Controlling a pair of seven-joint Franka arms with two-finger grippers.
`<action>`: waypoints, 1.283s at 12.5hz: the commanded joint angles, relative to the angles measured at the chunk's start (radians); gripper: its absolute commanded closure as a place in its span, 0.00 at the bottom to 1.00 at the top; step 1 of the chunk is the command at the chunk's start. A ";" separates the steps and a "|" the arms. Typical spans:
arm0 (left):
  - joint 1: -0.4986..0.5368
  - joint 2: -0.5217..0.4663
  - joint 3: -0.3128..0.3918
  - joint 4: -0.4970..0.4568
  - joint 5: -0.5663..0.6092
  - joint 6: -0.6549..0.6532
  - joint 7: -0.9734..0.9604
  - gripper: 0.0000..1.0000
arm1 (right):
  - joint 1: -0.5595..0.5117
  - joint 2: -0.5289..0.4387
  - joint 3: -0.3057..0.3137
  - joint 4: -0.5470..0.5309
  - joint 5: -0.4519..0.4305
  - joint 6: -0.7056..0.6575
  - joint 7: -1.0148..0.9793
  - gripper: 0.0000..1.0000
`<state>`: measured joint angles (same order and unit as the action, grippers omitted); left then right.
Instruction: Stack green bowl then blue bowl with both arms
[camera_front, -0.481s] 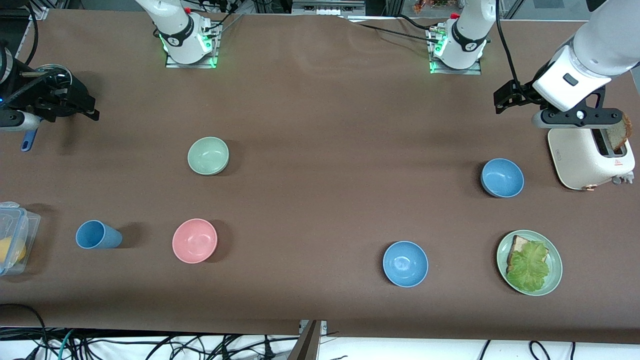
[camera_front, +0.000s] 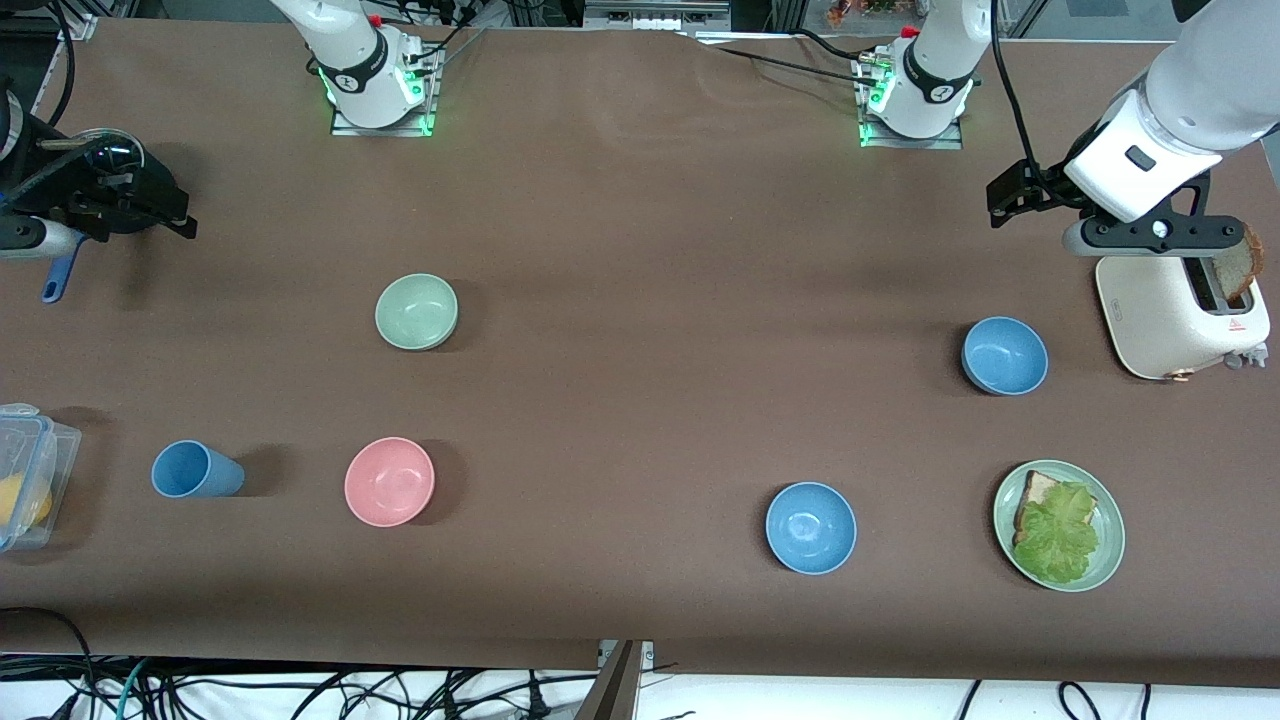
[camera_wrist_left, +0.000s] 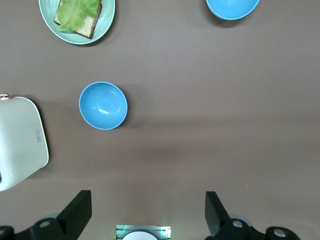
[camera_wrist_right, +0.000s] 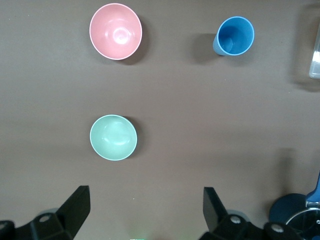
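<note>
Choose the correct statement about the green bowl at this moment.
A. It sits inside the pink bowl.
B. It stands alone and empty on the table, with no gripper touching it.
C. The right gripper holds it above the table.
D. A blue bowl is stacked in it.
B: the green bowl sits empty on the table, apart from the pink bowl; the right gripper is open and holds nothing.

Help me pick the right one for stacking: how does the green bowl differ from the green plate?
The green bowl is small and deep; the green plate is wider and flat. The green bowl is empty, while the green plate carries bread and lettuce. The green bowl sits toward the right arm's end of the table, farther from the front camera; the green plate sits toward the left arm's end, nearer. Both are round and pale green.
</note>
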<state>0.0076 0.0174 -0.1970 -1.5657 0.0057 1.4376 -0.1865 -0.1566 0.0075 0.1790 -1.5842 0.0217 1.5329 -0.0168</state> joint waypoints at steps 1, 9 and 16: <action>0.021 0.000 0.005 0.013 -0.068 -0.003 0.022 0.00 | -0.006 -0.007 0.001 0.012 -0.002 -0.020 -0.022 0.00; 0.023 -0.005 0.004 0.007 -0.058 0.007 0.035 0.00 | -0.003 -0.014 0.011 -0.039 -0.032 -0.014 -0.023 0.00; 0.022 -0.005 0.004 0.009 -0.056 0.007 0.035 0.00 | -0.001 -0.015 0.033 -0.053 -0.036 0.007 -0.022 0.00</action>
<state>0.0245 0.0174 -0.1924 -1.5657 -0.0441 1.4531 -0.1729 -0.1545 0.0082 0.2051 -1.6162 -0.0018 1.5249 -0.0235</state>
